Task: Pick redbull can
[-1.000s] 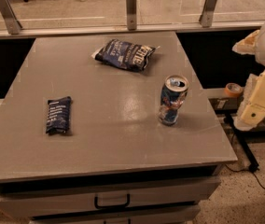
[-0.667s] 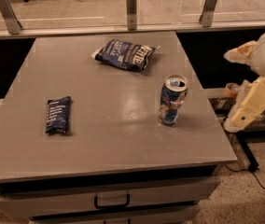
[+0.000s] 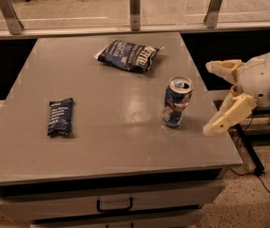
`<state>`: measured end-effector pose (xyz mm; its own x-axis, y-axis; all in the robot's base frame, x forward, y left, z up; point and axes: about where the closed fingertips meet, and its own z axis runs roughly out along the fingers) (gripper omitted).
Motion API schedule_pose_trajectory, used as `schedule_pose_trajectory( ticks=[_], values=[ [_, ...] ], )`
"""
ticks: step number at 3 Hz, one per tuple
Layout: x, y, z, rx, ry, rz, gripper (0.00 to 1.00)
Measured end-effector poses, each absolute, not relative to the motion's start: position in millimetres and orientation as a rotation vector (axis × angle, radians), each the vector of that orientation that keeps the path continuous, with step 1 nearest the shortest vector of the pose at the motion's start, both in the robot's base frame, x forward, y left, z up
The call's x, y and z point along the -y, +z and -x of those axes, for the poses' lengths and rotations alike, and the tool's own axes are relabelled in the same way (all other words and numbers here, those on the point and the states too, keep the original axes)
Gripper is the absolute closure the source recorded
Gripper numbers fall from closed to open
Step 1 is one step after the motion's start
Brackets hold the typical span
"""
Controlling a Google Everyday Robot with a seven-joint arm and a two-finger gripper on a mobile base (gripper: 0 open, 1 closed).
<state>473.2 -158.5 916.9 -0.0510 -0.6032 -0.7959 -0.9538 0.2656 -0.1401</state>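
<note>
The redbull can stands upright on the right part of the grey table, blue and silver with a red marking, pull tab on top. My gripper is at the table's right edge, just right of the can and apart from it. Its two cream fingers are spread wide, one finger level with the can's top and the other lower, near the table edge. Nothing is between them.
A large dark blue snack bag lies at the table's back centre. A small dark blue snack bag lies at the left. A drawer handle shows below the front edge. Cables lie on the floor at right.
My gripper has moved left, from beyond the table's right side to its right edge, closer to the can. The can and bags have not moved.
</note>
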Motion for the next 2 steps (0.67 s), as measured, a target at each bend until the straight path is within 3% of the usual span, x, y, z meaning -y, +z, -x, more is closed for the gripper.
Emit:
schedule_pose_trajectory(
  ticks=[2],
  values=[
    [95.2,919.8,-488.1,-1.486,0.923,1.230,0.00]
  ],
)
